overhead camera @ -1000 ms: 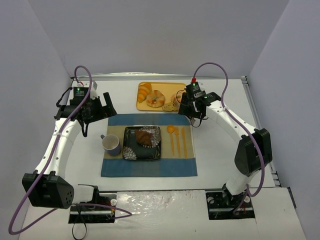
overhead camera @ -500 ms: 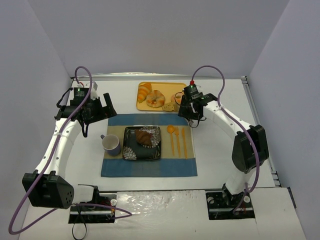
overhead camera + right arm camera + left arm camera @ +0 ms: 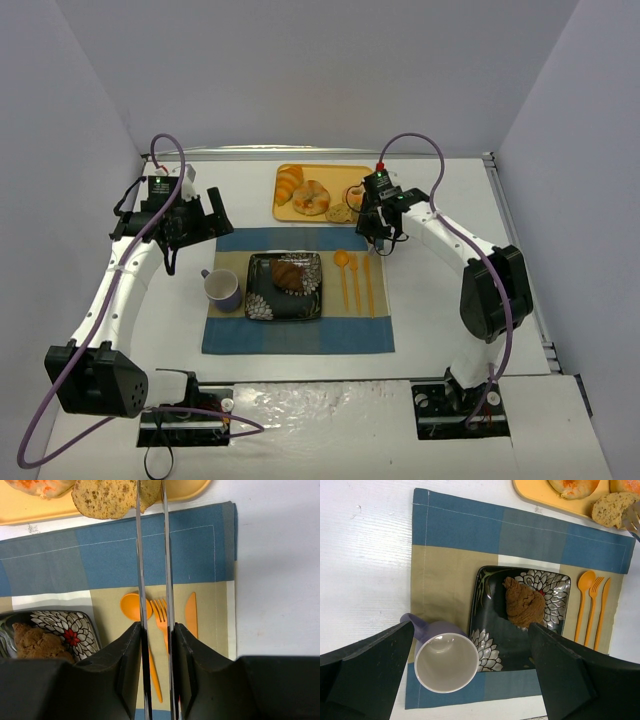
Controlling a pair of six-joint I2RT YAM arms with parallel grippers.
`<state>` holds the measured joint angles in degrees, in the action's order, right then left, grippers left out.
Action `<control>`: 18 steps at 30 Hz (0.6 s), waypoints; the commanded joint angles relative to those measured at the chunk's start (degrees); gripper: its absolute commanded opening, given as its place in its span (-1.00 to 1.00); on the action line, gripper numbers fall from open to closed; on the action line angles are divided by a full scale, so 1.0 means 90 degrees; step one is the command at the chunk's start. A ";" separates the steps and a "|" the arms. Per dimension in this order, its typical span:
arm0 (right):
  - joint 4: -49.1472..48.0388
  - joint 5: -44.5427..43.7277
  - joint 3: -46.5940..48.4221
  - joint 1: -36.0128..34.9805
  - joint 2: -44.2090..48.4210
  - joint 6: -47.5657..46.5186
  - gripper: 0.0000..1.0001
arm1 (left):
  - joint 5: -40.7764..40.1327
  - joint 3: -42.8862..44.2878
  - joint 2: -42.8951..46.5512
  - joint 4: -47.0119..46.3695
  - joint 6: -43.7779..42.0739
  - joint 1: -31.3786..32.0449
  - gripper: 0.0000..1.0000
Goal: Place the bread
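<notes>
Right gripper (image 3: 150, 486) shifted left onto bread slice (image 3: 102, 497) at tray (image 3: 30, 512) edge, jaws narrowed to a slim gap, right elbow (image 3: 490, 298) drawn inward.

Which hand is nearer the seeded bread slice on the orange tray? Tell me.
Right. The right hand straddles the brown seeded bread slice on the orange tray; the left hand hangs past the far left corner of the blue-and-tan placemat.

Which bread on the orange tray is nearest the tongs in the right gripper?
The speckled brown slice at the tray's near edge: the tongs reach onto it. The croissant and the round bun lie farther left.
</notes>
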<state>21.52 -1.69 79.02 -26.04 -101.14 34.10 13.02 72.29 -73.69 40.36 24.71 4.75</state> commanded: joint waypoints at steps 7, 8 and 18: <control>-0.0170 0.0119 -0.0053 -0.0105 0.1191 -0.0164 -1.00 | -0.0089 0.0011 0.0222 -0.0322 -0.0056 -0.0040 0.94; -0.0165 0.0119 -0.0018 -0.0120 0.1331 -0.0174 -1.00 | -0.0089 0.0006 0.0212 -0.0332 -0.0051 -0.0040 0.94; -0.0030 0.0513 -0.0019 -0.0318 0.1896 -0.0183 -1.00 | -0.0079 0.0031 0.0153 -0.0353 -0.0031 -0.0040 0.94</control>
<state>21.54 1.49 77.47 -27.43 -86.65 32.97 12.99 70.59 -73.69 39.97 24.69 4.75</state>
